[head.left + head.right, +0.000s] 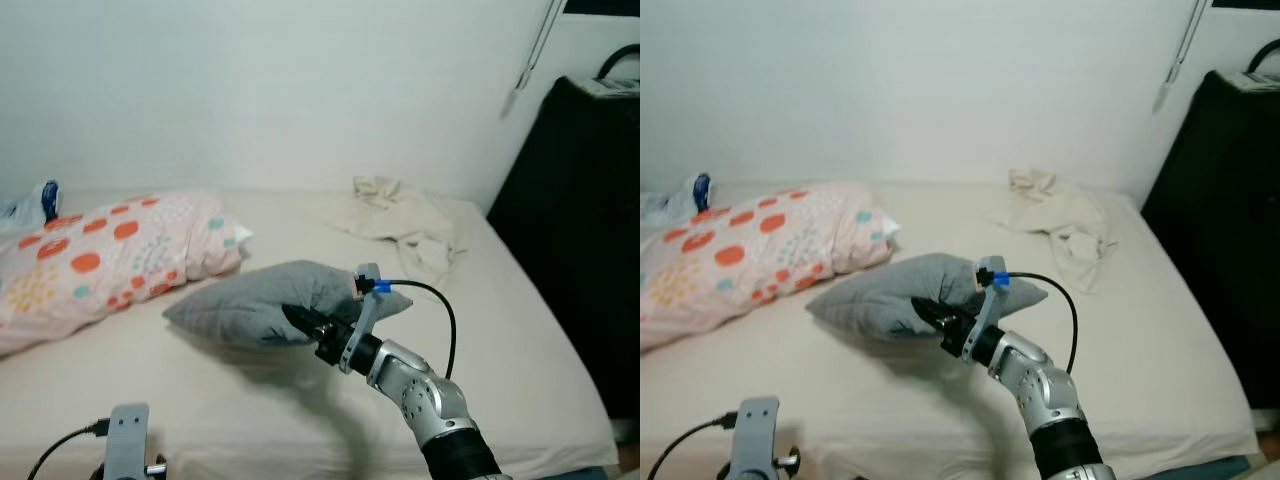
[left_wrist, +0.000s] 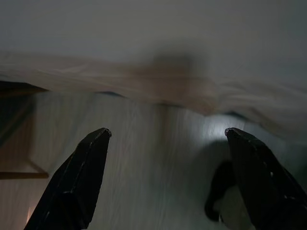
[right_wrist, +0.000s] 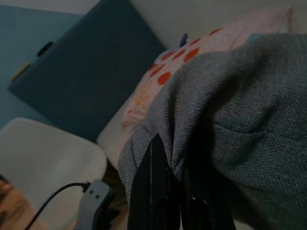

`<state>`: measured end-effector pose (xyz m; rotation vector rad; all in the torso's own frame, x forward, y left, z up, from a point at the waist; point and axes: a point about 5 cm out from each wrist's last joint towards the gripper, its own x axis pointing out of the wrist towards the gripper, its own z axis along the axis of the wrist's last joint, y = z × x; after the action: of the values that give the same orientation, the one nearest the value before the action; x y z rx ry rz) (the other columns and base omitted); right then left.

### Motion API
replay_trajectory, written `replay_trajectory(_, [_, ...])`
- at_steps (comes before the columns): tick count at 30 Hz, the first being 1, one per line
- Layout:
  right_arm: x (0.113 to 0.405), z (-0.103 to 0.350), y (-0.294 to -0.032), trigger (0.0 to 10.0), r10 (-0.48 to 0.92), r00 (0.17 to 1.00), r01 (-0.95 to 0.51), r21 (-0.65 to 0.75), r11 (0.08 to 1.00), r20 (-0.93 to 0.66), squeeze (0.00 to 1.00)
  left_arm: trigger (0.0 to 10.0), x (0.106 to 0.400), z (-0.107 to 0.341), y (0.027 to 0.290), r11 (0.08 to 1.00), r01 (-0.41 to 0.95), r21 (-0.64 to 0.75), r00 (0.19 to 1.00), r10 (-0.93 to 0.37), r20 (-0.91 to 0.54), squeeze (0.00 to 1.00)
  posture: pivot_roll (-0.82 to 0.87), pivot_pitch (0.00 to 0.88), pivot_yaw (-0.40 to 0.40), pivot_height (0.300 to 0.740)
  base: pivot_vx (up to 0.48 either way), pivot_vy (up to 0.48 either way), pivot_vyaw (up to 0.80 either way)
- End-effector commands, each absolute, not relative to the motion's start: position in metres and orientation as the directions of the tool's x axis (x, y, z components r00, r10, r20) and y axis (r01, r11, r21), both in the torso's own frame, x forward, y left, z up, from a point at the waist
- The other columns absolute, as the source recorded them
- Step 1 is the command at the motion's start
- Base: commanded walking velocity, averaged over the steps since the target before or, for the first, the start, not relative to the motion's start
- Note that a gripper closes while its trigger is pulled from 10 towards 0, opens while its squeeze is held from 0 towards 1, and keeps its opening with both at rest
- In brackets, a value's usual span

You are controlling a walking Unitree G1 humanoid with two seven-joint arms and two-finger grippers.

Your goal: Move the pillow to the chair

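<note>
- The right end effector (image 1: 300,322) is clamped on the grey pillow's (image 1: 265,300) edge; the pillow is lifted just above the bed (image 1: 520,330).
- Carrying it to the white chair (image 3: 43,158) is left.
- The left end effector (image 2: 165,177) hangs low, fingers apart.
- A spotted pillow (image 1: 100,260) and crumpled cloth (image 1: 405,225) lie nearby, neither blocking.

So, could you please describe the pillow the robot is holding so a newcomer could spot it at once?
Look at the wide bed under the white wall. Near its middle, the right hand is shut on the grey pillow. It is plain grey and small, unlike the larger dotted pillow beside it or the crumpled cream cloth further back.
</note>
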<state>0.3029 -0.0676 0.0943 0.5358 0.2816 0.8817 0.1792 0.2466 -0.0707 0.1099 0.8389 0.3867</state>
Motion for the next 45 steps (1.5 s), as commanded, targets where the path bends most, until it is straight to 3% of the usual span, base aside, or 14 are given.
replay_trajectory(1, [0.303,0.093,-0.065,0.0,0.795,0.607,-0.673,0.52,0.526,-0.019,0.0,10.0,0.166,-0.079,0.24,0.934,-0.258,0.246,0.565,0.352,-0.746,0.0,0.04,0.0,-0.05,0.735,0.0,0.0,0.0])
replay_trajectory(5, [0.302,0.083,-0.065,0.0,0.787,0.614,-0.66,0.507,0.554,-0.061,0.0,10.0,0.158,-0.084,0.238,0.939,-0.239,0.249,0.541,0.342,-0.768,0.0,0.04,0.0,-0.052,0.74,0.0,0.0,0.0])
replay_trajectory(6, [0.301,0.076,-0.067,3.9,0.777,0.623,-0.645,0.5,0.578,-0.094,0.0,10.0,0.151,-0.087,0.237,0.941,-0.226,0.251,0.521,0.335,-0.785,0.0,0.04,0.0,-0.056,0.74,0.0,0.0,0.0])
replay_trajectory(7, [0.299,0.068,-0.069,10.0,0.769,0.629,-0.631,0.504,0.59,-0.113,0.0,10.0,0.143,-0.091,0.236,0.943,-0.215,0.254,0.498,0.329,-0.802,0.0,0.04,0.0,-0.058,0.74,0.0,0.0,0.0])
replay_trajectory(9, [0.294,0.057,-0.074,10.0,0.765,0.631,-0.622,0.506,0.597,-0.128,0.0,10.0,0.129,-0.097,0.233,0.947,-0.191,0.258,0.454,0.318,-0.832,0.0,0.04,0.0,-0.059,0.74,0.0,0.0,0.0])
replay_trajectory(14, [0.29,0.053,-0.071,10.0,0.789,0.598,-0.657,0.475,0.585,-0.145,0.0,10.0,0.124,-0.099,0.23,0.953,-0.176,0.247,0.439,0.301,-0.846,0.0,0.05,0.0,-0.062,0.74,0.0,0.0,0.8])
replay_trajectory(31, [0.29,0.051,-0.061,10.0,0.817,0.56,-0.715,0.417,0.561,-0.138,0.0,10.0,0.135,-0.099,0.215,0.979,-0.141,0.146,0.466,0.195,-0.863,0.0,0.04,0.0,-0.058,0.74,0.0,0.0,0.78])
replay_trajectory(45, [0.29,0.054,-0.051,10.0,0.834,0.539,-0.75,0.381,0.54,-0.119,0.0,10.0,0.137,-0.1,0.211,0.982,-0.147,0.122,0.469,0.178,-0.865,0.0,0.04,0.0,-0.06,0.74,0.0,-0.35,0.78])
